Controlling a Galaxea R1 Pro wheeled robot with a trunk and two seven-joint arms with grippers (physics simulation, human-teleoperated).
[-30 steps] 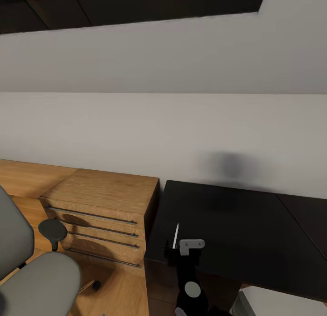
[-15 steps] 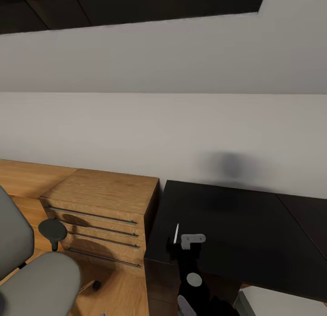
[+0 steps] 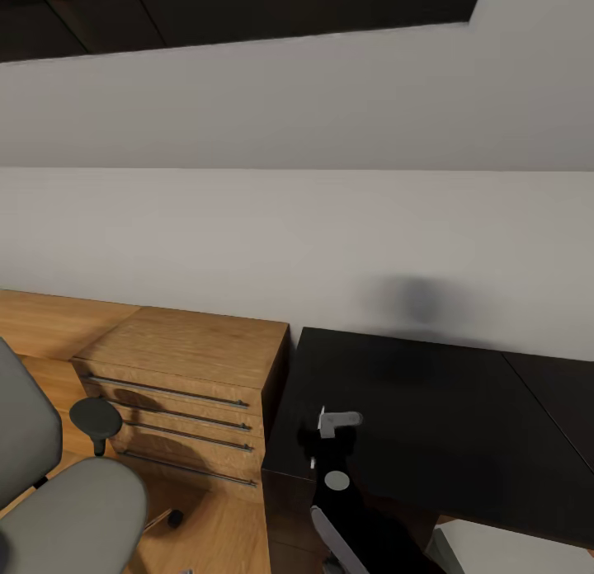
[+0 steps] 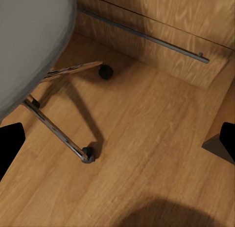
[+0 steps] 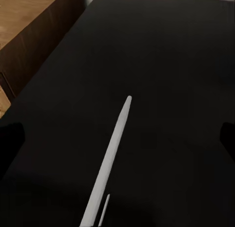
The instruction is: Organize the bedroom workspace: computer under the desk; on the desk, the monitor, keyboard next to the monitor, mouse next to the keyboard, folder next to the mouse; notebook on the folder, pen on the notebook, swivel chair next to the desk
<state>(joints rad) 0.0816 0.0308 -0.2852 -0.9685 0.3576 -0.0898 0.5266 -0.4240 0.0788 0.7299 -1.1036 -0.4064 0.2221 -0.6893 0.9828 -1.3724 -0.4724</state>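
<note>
The right gripper (image 3: 323, 432) hangs over the black desk (image 3: 429, 409), near the front left corner of the desktop. It holds nothing; the white pen (image 5: 108, 160) lies beneath its fingers on the dark top. The fingers look spread wide at the picture edges, so the pen is not pinched.

The left gripper (image 4: 117, 139) is spread open over the wooden floor (image 4: 147, 139), holding nothing. Below it are the legs and wheels of the swivel chair (image 3: 58, 508). The gray chair stands left of the desk, just in front of a wooden dresser (image 3: 186, 376).
</note>
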